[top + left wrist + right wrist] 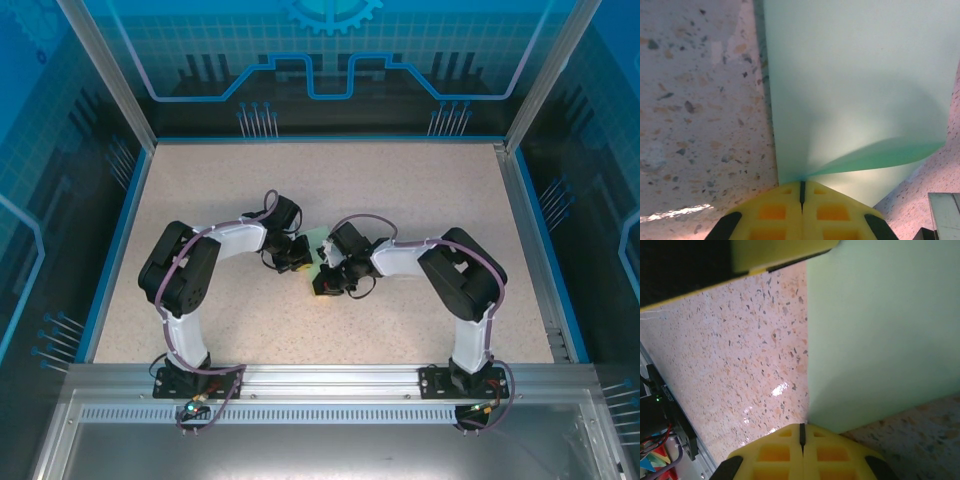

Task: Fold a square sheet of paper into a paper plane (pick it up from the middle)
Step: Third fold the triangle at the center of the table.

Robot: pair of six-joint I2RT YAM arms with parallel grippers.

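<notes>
The square sheet of paper point(318, 243) is pale mint green and lies at the table's middle, between the two wrists. In the left wrist view the sheet point(855, 75) spreads away from my left gripper point(801, 182), whose yellow fingers are shut on its near edge; one layer curls up as a darker green flap point(890, 152). In the right wrist view my right gripper point(801, 426) is shut on a corner of the sheet point(880, 330). The left gripper's yellow finger point(780, 252) sits at the sheet's left edge. From above, the left gripper point(298, 260) and right gripper point(324, 283) nearly touch.
The speckled beige table point(400, 190) is walled by a blue rim and clear panels. An aluminium rail point(330, 380) with the arm bases runs along the near edge; the rail and its wires point(667, 440) lie in front of the right gripper.
</notes>
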